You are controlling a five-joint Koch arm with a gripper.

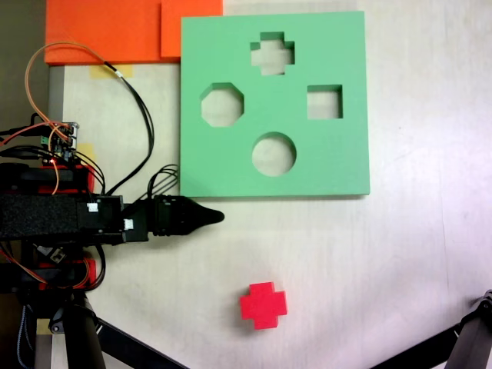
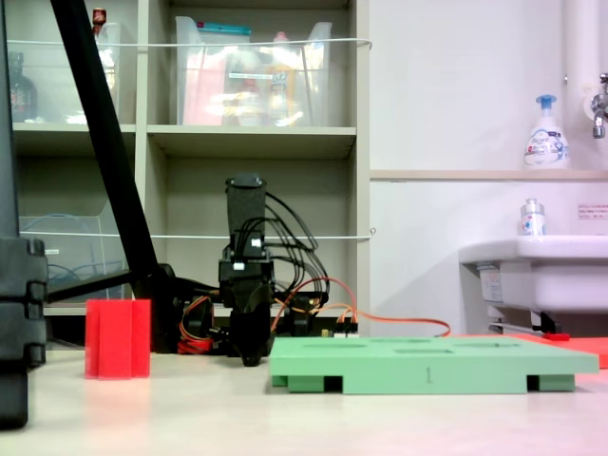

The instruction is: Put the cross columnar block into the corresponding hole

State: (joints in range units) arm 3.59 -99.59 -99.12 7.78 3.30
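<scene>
- My black gripper (image 1: 217, 217) lies low over the pale table (image 1: 400, 261), its tip just beside the near edge of the flat green square foam board (image 1: 323, 161); my jaws read as one dark point holding nothing, and I cannot tell their gap.
- The small bright red plus-shaped foam block (image 1: 263, 305) sits on the table, apart from me.
- The plus-shaped cutout (image 1: 272, 54) lies at the board's far side.
- The soap bottle (image 2: 546, 135) label is too blurred to read.
</scene>
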